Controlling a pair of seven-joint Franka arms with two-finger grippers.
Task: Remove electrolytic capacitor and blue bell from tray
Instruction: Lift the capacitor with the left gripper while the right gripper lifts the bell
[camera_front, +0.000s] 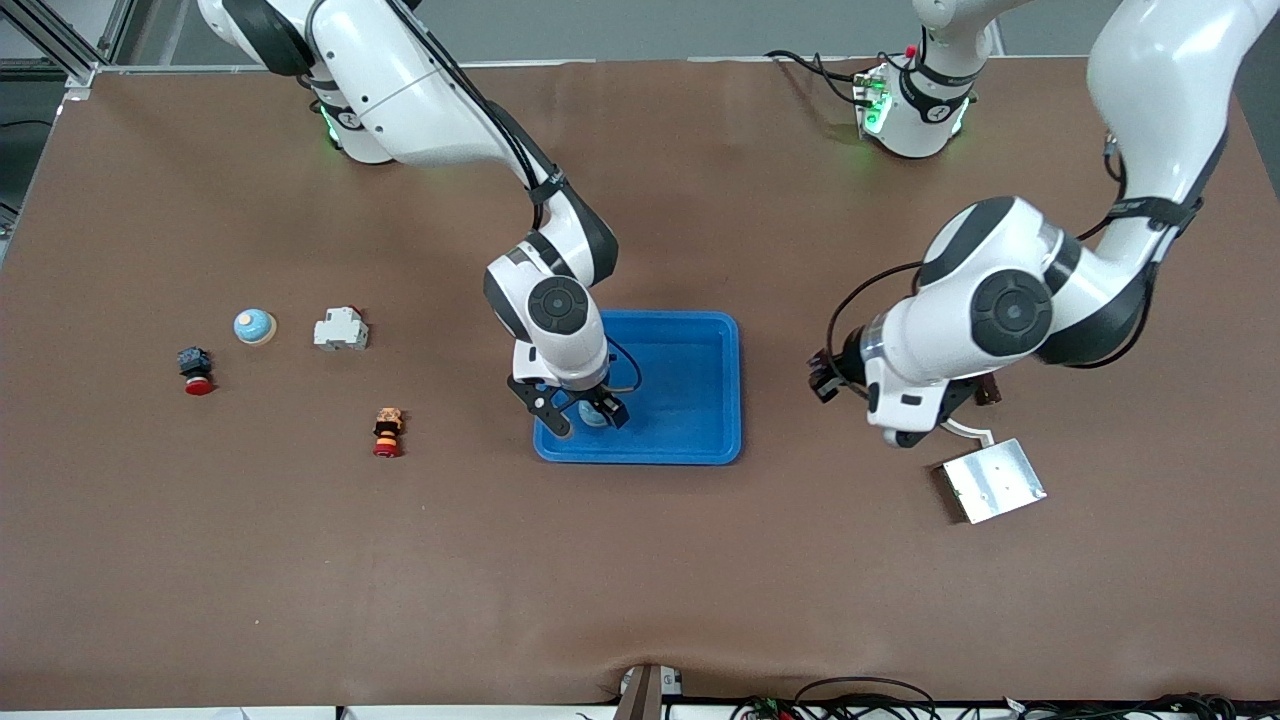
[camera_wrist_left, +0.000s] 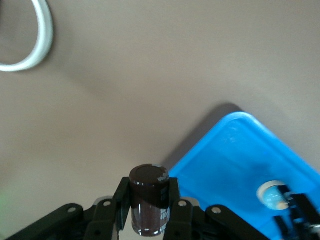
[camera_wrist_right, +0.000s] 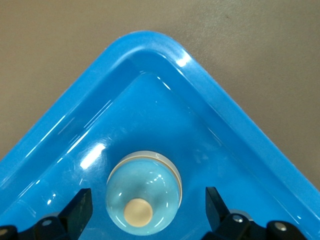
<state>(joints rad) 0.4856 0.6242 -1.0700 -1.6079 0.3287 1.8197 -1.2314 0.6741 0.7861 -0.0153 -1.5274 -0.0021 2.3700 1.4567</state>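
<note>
My right gripper (camera_front: 585, 410) is down in the blue tray (camera_front: 700, 440), at the corner nearest the front camera toward the right arm's end. It is open, with its fingers on either side of a light blue dome bell (camera_wrist_right: 143, 195) that rests on the tray floor; neither finger touches it. In the right wrist view the gripper (camera_wrist_right: 147, 210) straddles the bell. My left gripper (camera_front: 826, 378) hangs over bare table beside the tray, toward the left arm's end. It is shut on a dark brown cylindrical capacitor (camera_wrist_left: 149, 205). The tray (camera_wrist_left: 240, 155) and bell (camera_wrist_left: 271, 195) also show in the left wrist view.
A second light blue bell (camera_front: 254, 326), a white block part (camera_front: 341, 330) and two red push buttons (camera_front: 197, 372) (camera_front: 388, 432) lie toward the right arm's end. A silver metal box (camera_front: 993, 480) lies under the left arm, nearer the front camera.
</note>
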